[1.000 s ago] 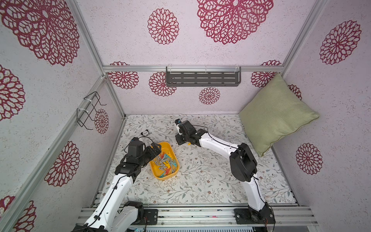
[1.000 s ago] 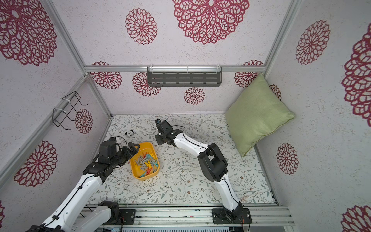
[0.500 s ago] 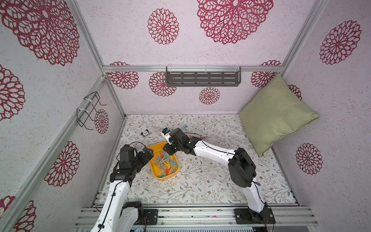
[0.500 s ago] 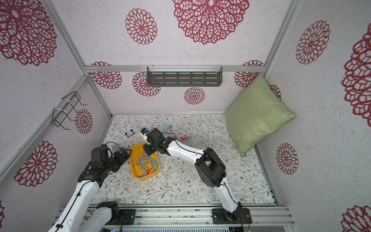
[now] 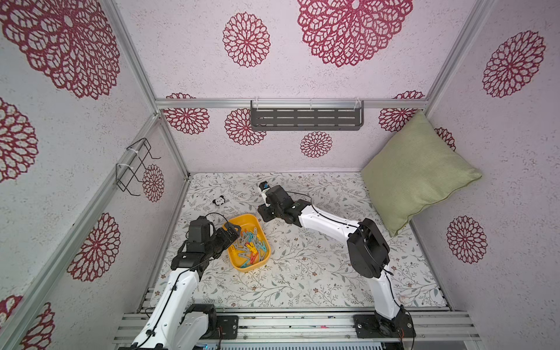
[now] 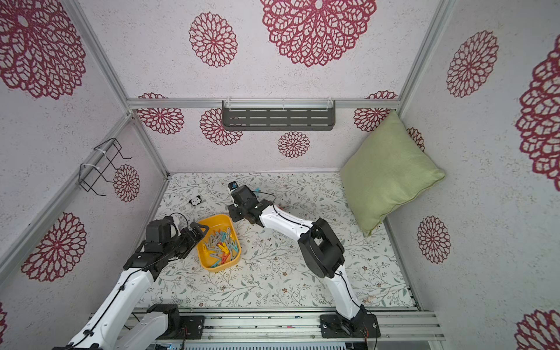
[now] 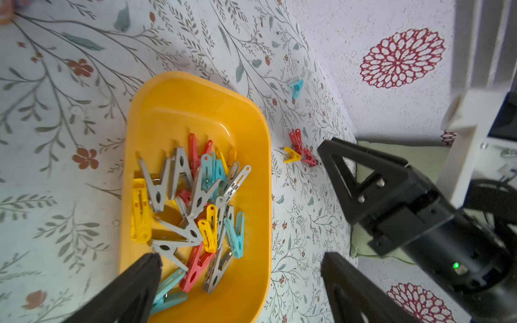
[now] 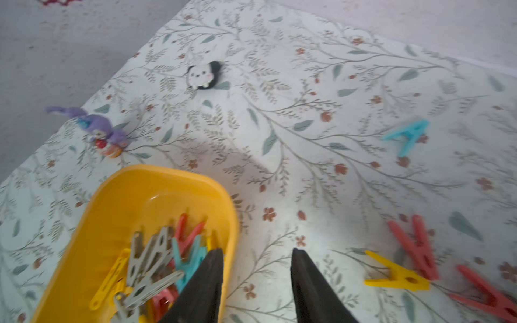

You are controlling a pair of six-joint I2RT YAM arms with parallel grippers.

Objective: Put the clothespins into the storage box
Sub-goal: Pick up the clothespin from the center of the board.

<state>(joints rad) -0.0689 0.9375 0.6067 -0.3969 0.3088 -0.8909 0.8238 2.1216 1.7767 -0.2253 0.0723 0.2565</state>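
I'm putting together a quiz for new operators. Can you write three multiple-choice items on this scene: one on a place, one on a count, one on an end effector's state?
1. Where is the panda toy relative to the storage box?
A. inside it
B. on the mat, outside it
C. underneath it

2. How many loose clothespins show on the mat in the right wrist view?
A. two
B. seven
C. four

3. The right end effector is:
A. open, holding nothing
B. shut on a red clothespin
C. shut on the box's rim

Answers:
1 B: the toy lies on the mat beyond the box.
2 C: one teal, one yellow and two red.
3 A: its jaws stand apart with only mat between them.
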